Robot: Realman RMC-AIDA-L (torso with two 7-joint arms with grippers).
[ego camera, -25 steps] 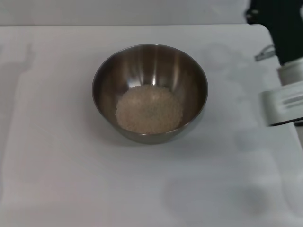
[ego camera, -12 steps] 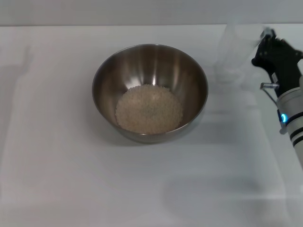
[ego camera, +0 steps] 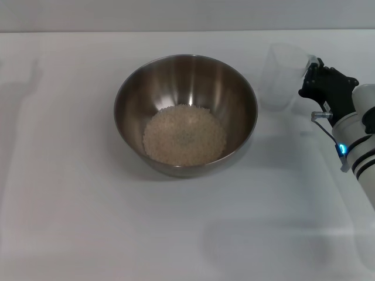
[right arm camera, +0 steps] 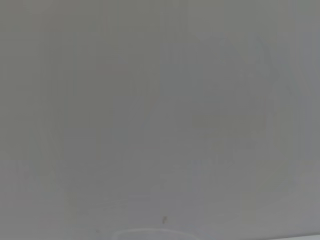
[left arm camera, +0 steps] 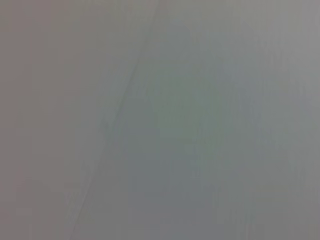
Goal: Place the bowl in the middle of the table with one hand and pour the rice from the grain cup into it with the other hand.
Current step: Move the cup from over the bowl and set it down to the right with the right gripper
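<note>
right pincer point(ego camera: 310, 73) at the table's right side, closed on the grain cup point(ego camera: 282, 76), arm reaching in from the right edge, forearm angled toward the far left, blue light on its wrist. cup upright, looks empty, just right of the bowl point(ego camera: 185, 114), not touching it. bowl sits mid table point(ego camera: 70, 211) with rice point(ego camera: 184, 134) heaped inside. left pincer not visible.

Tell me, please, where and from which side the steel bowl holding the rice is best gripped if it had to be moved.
Probably by its thin rim, pinched from above. The bowl sits upright and open, its rounded wall far too wide for a gripper. The left edge of the rim seems best: it is bare, while the right gripper and grain cup stand beside its right. The rice lies low, clear of the rim.
</note>
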